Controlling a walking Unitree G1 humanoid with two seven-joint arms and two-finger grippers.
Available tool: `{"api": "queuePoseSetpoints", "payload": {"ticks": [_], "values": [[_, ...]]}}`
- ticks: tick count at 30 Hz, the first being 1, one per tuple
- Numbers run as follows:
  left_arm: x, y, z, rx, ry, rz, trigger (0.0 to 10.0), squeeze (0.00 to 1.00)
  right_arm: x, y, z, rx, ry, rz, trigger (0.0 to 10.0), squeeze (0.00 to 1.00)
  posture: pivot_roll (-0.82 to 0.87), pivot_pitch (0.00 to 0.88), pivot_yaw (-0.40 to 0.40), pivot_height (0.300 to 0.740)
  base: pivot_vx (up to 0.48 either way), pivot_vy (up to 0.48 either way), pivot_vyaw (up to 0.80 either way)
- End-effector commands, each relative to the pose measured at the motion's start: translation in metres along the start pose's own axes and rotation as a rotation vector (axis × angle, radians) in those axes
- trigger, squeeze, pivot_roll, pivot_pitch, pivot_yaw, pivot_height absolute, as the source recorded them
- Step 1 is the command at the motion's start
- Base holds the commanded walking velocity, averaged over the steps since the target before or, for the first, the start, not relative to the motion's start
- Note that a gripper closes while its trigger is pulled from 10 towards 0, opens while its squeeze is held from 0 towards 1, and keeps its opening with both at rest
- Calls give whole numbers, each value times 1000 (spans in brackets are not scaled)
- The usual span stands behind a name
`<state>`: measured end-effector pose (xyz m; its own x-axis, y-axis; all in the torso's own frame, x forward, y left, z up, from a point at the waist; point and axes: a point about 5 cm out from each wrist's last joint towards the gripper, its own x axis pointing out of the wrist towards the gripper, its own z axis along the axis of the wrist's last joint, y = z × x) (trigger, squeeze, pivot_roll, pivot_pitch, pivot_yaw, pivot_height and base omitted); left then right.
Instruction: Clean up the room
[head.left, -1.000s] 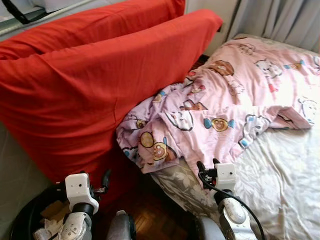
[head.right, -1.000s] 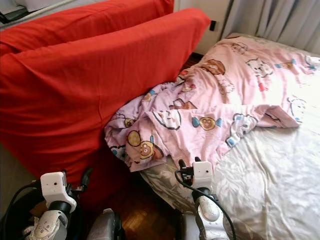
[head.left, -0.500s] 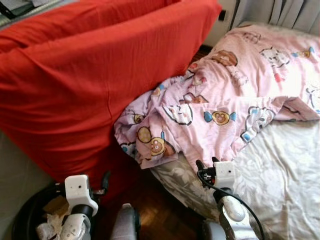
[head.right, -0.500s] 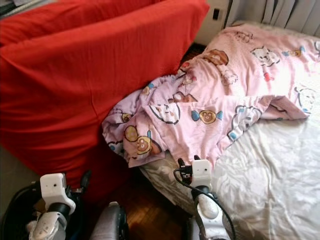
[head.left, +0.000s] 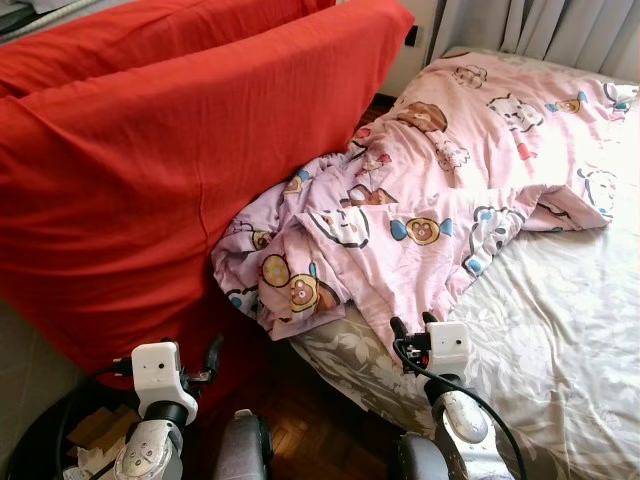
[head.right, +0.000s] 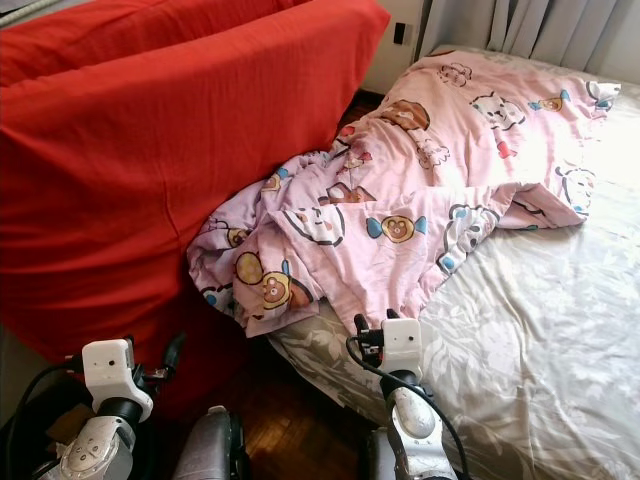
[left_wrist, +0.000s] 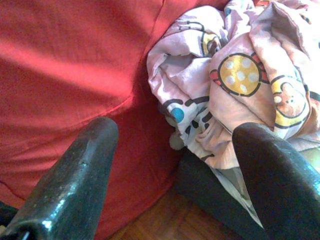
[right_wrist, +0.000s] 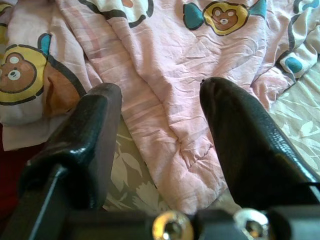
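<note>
Camera swung right; both grippers, left gripper and right gripper, gape near the half-hidden blanket.

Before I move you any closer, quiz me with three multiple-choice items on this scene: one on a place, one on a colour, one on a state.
1. Where does the pink cartoon-print blanket lie?
A. crumpled across the bed, one end hanging off its edge beside the sofa
B. folded on the floor
C. draped over the sofa back

2. What colour is the sofa cover?
A. blue
B. red
C. grey

3. How is the right claw?
A. shut on the blanket
B. open, just short of the blanket's hem
C. shut, empty

Answers: 1 A, its bunched end spills off the floral bedsheet; 2 B, plainly red; 3 B, the right wrist view shows its fingers spread with blanket between them.
</note>
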<state>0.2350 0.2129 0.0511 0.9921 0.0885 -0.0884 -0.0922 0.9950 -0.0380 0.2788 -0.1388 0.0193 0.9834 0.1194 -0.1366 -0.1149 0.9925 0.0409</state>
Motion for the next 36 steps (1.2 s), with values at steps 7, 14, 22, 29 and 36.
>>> {"api": "queuePoseSetpoints", "payload": {"ticks": [7, 14, 22, 29, 36], "values": [[-2, 3, -1, 23, 20, 1, 10000, 0, -2, 1, -1, -3, 2, 1, 10000, 0, -28, 173, 35, 625, 199, 0, 0], [-1, 2, 0, 25, 17, 0, 10000, 0, -1, 3, -1, -17, 9, 8, 10000, 0, -26, 175, 37, 625, 299, 0, 0], [-1, 3, 0, 27, 19, 2, 10000, 0, 0, 3, -1, -22, 12, 11, 10000, 0, -26, 179, 37, 625, 330, 0, 0], [-1, 2, 0, 26, 19, 0, 10000, 0, 0, 4, -3, -29, 20, 16, 10000, 0, -28, 178, 37, 625, 336, 0, 0], [0, 0, 0, 30, 16, -2, 10000, 0, 1, 7, -6, -41, 61, 40, 10000, 0, -35, 175, 38, 625, 96, 0, 0]]}}
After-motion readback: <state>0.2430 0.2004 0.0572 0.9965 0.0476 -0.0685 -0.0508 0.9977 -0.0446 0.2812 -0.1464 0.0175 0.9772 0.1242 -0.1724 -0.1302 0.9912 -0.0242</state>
